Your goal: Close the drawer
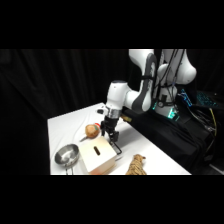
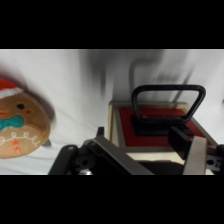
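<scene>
The light wooden box (image 1: 96, 156) sits near the table's front edge, with a dark slot in its top. Its drawer (image 2: 159, 123) has a reddish front framed in pale wood. A black wire loop handle (image 2: 168, 101) stands out from that front. My gripper (image 1: 114, 142) hangs at the box's right end, right over the drawer front. In the wrist view the gripper (image 2: 150, 156) is open. One finger lies left of the red front and the other over its right part, close below the handle, with nothing between them. How far the drawer stands out of the box does not show.
A gingerbread-man toy (image 1: 91, 131) (image 2: 17, 127) lies just behind and left of the box. At the box's left stands a round metal bowl (image 1: 66, 154). A striped plush toy (image 1: 136, 165) lies at the front right. The white table (image 1: 70, 122) ends close to the box.
</scene>
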Robot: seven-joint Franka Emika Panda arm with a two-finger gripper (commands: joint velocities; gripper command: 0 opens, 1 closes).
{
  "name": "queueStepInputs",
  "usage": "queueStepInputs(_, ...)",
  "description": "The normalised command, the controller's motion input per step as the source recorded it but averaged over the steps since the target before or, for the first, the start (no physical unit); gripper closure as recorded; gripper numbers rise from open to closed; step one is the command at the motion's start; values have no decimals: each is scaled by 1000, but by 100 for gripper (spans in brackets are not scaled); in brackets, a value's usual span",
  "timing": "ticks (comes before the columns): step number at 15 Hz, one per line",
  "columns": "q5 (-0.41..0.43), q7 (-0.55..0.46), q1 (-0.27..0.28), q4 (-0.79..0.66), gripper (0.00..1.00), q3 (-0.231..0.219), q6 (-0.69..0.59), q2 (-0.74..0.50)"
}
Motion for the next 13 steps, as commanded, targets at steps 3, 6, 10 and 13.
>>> queueStepInputs(3, 231, -144, 131, -73, 0, -37, -737, -626)
queueStepInputs(6, 203, -159, 276, 95, 0, -190, -751, -480)
queueStepInputs(10, 61, -109, 247, 179, 0, -229, -583, -283)
queueStepInputs(13, -65, -7, 164, 179, 0, -196, -345, -123)
